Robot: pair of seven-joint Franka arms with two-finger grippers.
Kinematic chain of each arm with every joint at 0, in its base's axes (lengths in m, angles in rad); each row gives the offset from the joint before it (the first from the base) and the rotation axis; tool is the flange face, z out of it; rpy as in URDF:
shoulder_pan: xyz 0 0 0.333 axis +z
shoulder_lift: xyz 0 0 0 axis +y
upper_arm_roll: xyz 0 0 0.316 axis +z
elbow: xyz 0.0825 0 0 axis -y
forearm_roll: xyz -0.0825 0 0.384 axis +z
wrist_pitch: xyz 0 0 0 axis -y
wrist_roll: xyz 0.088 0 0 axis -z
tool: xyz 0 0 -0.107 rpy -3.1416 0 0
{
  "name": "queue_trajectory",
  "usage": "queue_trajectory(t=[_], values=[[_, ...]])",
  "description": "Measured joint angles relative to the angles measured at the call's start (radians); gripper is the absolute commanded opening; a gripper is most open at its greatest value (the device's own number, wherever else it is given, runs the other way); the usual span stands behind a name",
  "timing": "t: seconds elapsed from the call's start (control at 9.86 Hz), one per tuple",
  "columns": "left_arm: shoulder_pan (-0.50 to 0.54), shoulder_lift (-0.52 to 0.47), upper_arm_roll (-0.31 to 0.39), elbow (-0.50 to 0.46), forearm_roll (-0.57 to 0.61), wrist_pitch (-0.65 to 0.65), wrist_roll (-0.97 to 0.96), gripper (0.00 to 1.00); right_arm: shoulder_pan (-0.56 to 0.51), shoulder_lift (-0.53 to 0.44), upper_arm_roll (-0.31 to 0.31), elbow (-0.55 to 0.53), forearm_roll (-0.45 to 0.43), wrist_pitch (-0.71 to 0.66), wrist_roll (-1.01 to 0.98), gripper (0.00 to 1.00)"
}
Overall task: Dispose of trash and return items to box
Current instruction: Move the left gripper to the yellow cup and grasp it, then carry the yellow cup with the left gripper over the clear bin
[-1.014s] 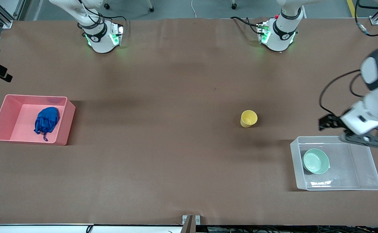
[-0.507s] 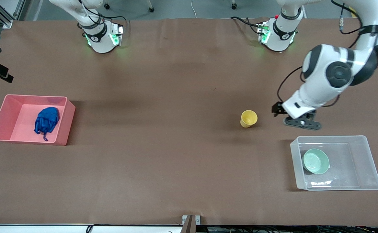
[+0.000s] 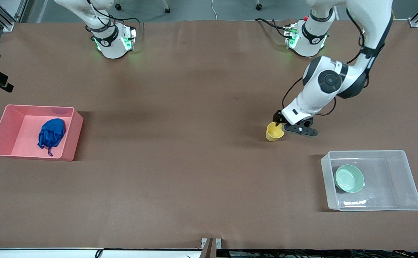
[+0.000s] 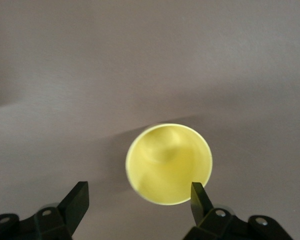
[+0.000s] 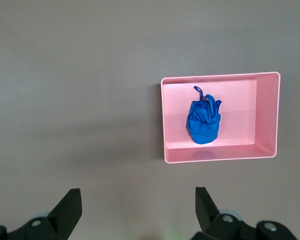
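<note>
The yellow cup [image 3: 275, 131] stands upright on the table, also in the left wrist view [image 4: 168, 163]. My left gripper [image 3: 281, 126] is open just above it; in its wrist view [image 4: 140, 197] one finger [image 4: 200, 197] is at the cup's rim and the other finger [image 4: 79, 201] stands clear beside the cup. The mint-green bowl [image 3: 349, 178] lies in the clear box [image 3: 364, 152]. The blue trash lump [image 3: 52, 132] lies in the pink bin [image 3: 38, 106], also in the right wrist view [image 5: 203, 121]. My right gripper [image 5: 138, 205] is open and empty, high over the table beside the pink bin [image 5: 220, 76].
The clear box stands at the left arm's end, nearer to the front camera than the cup. The pink bin stands at the right arm's end. Both arm bases [image 3: 112, 39] [image 3: 307, 37] stand along the table's back edge.
My left arm has swung from over the clear box's edge across to the yellow cup and come down over it. The cup, bowl and trash have not moved.
</note>
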Motion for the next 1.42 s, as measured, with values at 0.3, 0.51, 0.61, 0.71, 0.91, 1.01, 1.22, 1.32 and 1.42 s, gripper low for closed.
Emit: queue_trajectory(t=[0.3,0.51,0.61,0.71,0.91,1.01,1.22,1.32,1.42], values=[[0.002,0.064,0.002,0.004,0.060,0.025,-0.001,0.43,0.000,0.000,-0.001,0.000,0.000,-0.001,0.000,1.00],[0.008,0.084,0.004,0.015,0.082,0.027,-0.001,0.18,0.000,0.000,-0.001,0.000,0.000,-0.001,0.000,1.00],[0.007,0.094,0.004,0.020,0.083,0.034,-0.001,0.05,0.000,0.000,-0.001,0.000,0.000,-0.001,0.000,1.00],[0.007,0.104,0.004,0.028,0.083,0.043,-0.004,0.00,0.000,0.000,-0.001,0.000,0.000,-0.001,0.000,1.00],[0.008,0.123,0.004,0.050,0.083,0.049,-0.014,0.00,0.000,0.000,-0.001,0.000,0.000,-0.001,0.000,1.00],[0.009,0.128,0.005,0.059,0.083,0.050,-0.015,0.00,0.000,0.000,-0.001,0.000,0.000,-0.001,0.000,1.00],[0.027,0.121,0.006,0.080,0.086,0.054,-0.015,0.00,0.000,0.000,-0.001,0.000,0.000,-0.002,0.000,1.00],[0.050,0.105,0.006,0.100,0.090,0.053,-0.015,0.00,0.000,0.000,-0.001,0.000,0.000,-0.002,0.000,1.00],[0.081,0.087,0.006,0.136,0.092,0.019,-0.002,0.00,0.000,0.000,-0.001,0.000,0.000,-0.002,0.000,1.00]])
